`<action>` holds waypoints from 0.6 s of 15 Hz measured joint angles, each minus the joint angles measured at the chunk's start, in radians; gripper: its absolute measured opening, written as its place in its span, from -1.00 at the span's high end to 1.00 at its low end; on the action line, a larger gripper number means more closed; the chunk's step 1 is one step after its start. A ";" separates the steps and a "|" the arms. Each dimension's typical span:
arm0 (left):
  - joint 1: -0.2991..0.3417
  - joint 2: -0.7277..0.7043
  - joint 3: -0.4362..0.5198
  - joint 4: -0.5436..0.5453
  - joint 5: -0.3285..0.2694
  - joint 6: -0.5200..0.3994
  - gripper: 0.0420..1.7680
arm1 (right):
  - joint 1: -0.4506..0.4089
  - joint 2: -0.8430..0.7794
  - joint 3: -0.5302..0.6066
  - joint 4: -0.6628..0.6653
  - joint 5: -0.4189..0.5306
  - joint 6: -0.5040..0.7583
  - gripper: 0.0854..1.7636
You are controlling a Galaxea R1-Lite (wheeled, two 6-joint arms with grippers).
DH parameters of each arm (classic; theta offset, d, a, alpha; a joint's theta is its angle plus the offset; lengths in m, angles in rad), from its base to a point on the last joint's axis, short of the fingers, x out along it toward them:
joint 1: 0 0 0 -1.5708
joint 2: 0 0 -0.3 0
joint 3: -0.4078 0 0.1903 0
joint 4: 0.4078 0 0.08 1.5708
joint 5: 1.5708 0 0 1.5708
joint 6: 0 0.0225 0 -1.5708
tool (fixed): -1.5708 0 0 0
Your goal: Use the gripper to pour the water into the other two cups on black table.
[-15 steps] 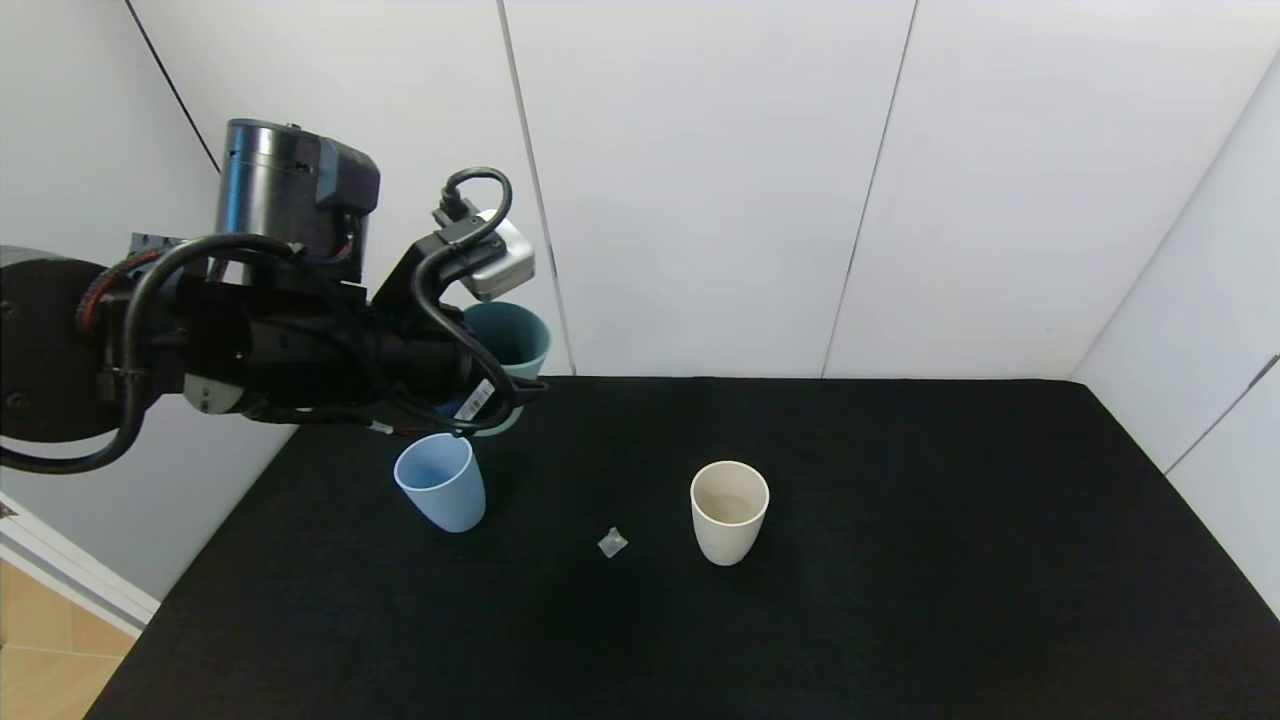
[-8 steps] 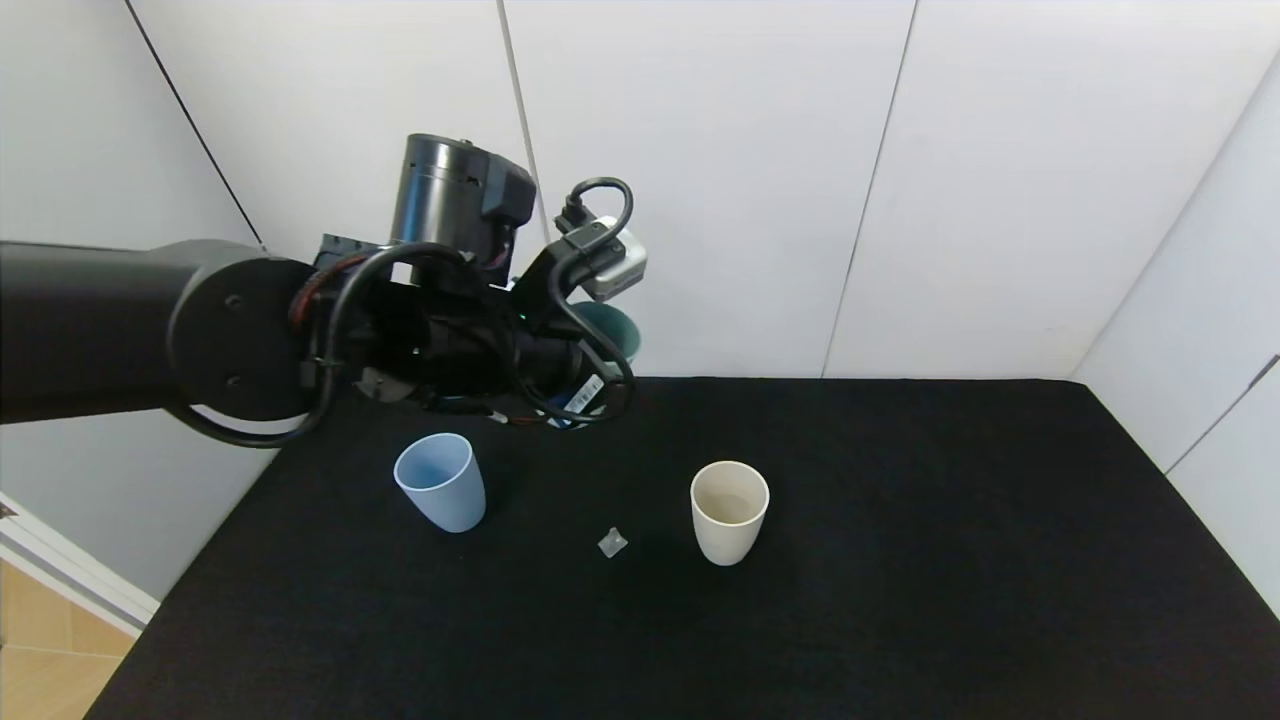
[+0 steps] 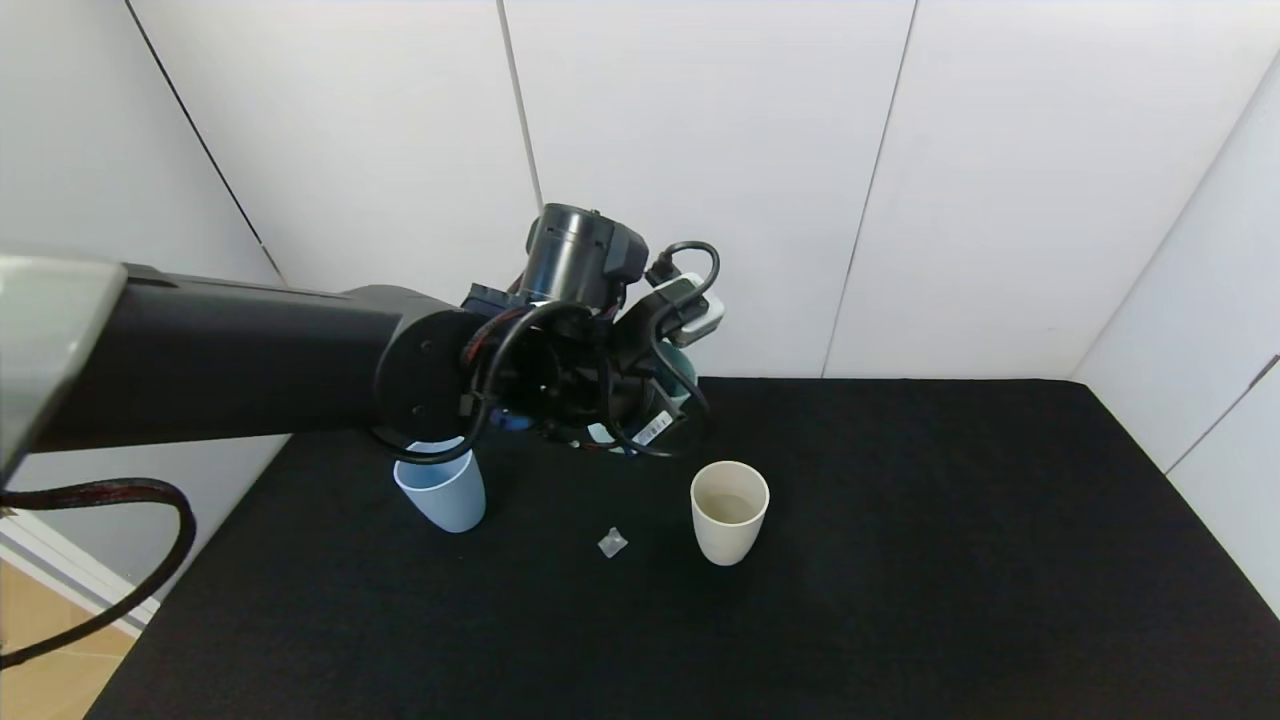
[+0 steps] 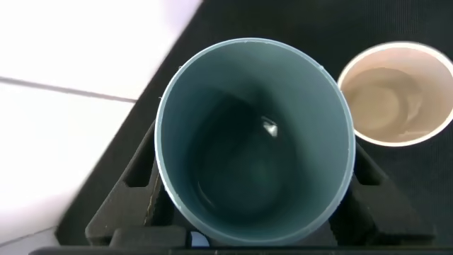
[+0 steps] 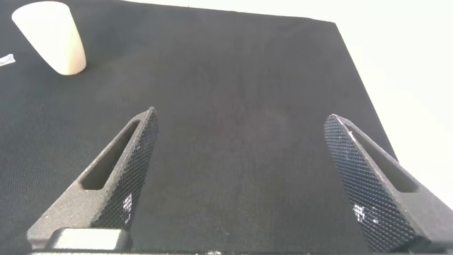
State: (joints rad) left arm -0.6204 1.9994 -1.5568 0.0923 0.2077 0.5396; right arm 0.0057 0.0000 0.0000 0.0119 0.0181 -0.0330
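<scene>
Black table point(image 3: 900, 560): matte, felt-like, bearing two cups and a scrap.
Left gripper point(image 3: 655, 385): raised above the table, behind and between the two standing cups; jaws closed on a teal cup point(image 4: 255, 149), upright, little visible inside.
Right gripper point(image 5: 248, 177): raised well above the table, cream cup well apart; jaws spread wide, empty.
Blue cup point(image 3: 445, 495): upright, left of cream cup.
Cream cup point(image 3: 729, 512): upright, liquid inside.
Small clear scrap point(image 3: 612, 542): between both cups.
</scene>
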 joint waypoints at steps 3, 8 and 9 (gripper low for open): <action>-0.016 0.035 -0.015 0.026 0.040 0.096 -0.31 | 0.000 0.000 0.000 0.000 0.000 -0.001 -0.94; -0.038 0.084 -0.071 0.085 0.107 0.206 -0.31 | 0.000 0.000 0.000 0.000 0.000 0.000 -0.94; -0.042 0.093 -0.084 0.095 0.118 0.230 -0.31 | 0.000 0.000 0.000 0.000 0.000 0.000 -0.94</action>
State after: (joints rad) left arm -0.6623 2.0921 -1.6404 0.1870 0.3260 0.7696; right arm 0.0057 0.0000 0.0000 0.0119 0.0181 -0.0332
